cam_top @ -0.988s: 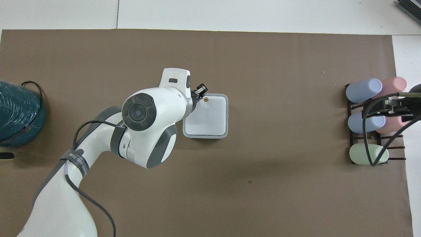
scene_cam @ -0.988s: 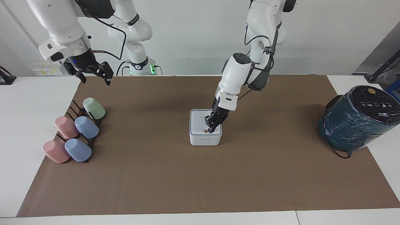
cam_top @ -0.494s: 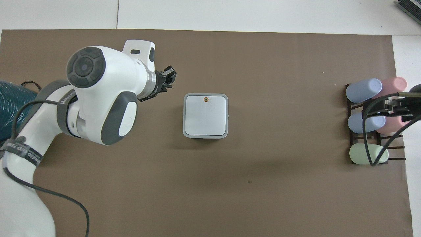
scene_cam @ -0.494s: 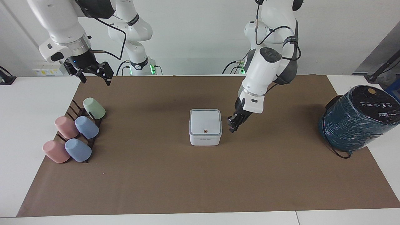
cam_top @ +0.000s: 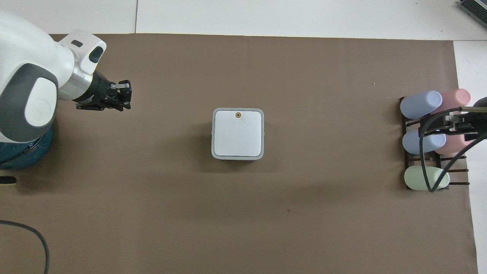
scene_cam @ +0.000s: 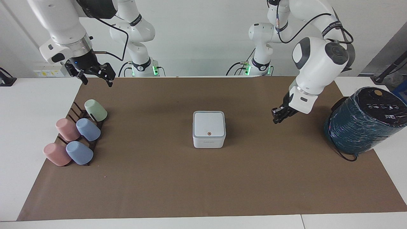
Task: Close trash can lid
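The trash can (scene_cam: 209, 141) is a small white cube with a grey rim (cam_top: 237, 156), standing in the middle of the brown mat. Its lid (scene_cam: 209, 123) lies flat and closed on top, orange dot up, and also shows in the overhead view (cam_top: 237, 133). My left gripper (scene_cam: 276, 119) is slightly open and empty. It hangs in the air over the mat between the can and the teal cylinder, well apart from the can, and shows in the overhead view (cam_top: 126, 95). My right gripper (scene_cam: 96, 78) is open and waits raised over the mat's corner by the cup rack.
A dark rack (scene_cam: 73, 109) with several pastel cups lies at the right arm's end of the table, also in the overhead view (cam_top: 409, 150). A large teal wrapped cylinder (scene_cam: 362, 122) stands at the left arm's end, partly under the left arm (cam_top: 21, 156).
My left gripper has come off the lid's top and swung away toward the teal cylinder, rising. The lid stays flat on the can. The right arm has not moved.
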`<state>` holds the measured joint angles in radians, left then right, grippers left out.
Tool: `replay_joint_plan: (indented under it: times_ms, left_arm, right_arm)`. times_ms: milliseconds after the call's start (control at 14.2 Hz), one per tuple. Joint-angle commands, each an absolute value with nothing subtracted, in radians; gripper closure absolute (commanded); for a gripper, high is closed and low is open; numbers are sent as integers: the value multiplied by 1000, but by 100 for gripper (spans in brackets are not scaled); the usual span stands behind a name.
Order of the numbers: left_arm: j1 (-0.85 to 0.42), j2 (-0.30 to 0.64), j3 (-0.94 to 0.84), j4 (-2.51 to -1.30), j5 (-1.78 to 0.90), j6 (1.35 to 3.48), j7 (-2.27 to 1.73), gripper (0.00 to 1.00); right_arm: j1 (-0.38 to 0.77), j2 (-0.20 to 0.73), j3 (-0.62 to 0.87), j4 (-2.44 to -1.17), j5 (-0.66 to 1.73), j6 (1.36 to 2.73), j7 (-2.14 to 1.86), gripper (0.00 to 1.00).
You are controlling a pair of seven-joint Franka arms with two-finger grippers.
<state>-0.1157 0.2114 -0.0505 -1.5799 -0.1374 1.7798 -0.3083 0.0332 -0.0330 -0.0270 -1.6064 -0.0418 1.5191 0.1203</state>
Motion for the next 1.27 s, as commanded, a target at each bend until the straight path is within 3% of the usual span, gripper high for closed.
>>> replay_joint_plan:
  times_ms: [0,141,212,424,494,1200]
  left_arm:
    - [-42,166,-60,-1578,-100,1697,-154,77]
    - [-26,126,-60,-1582,-51,1658,-95,73]
    - [-17,103,-58,-1585,-49,1646,-91,64]
    - [-6,51,-60,-1580,-11,1602,-92,3]
    - [-12,42,-61,-1578,29,1592,-91,0]
    - [-8,18,-63,-1585,38,1624,-40,0]
  right_arm:
    - [29,-60,-23,-1635,-44,1522,120,0]
    - [29,-60,-23,-1635,-44,1522,120,0]
    - [29,-60,-23,-1634,-44,1522,120,0]
    - [29,-60,-23,-1635,-44,1522,120,0]
    - [29,-60,-23,-1635,-44,1522,120,0]
    - [29,-60,-23,-1634,-44,1522,120,0]
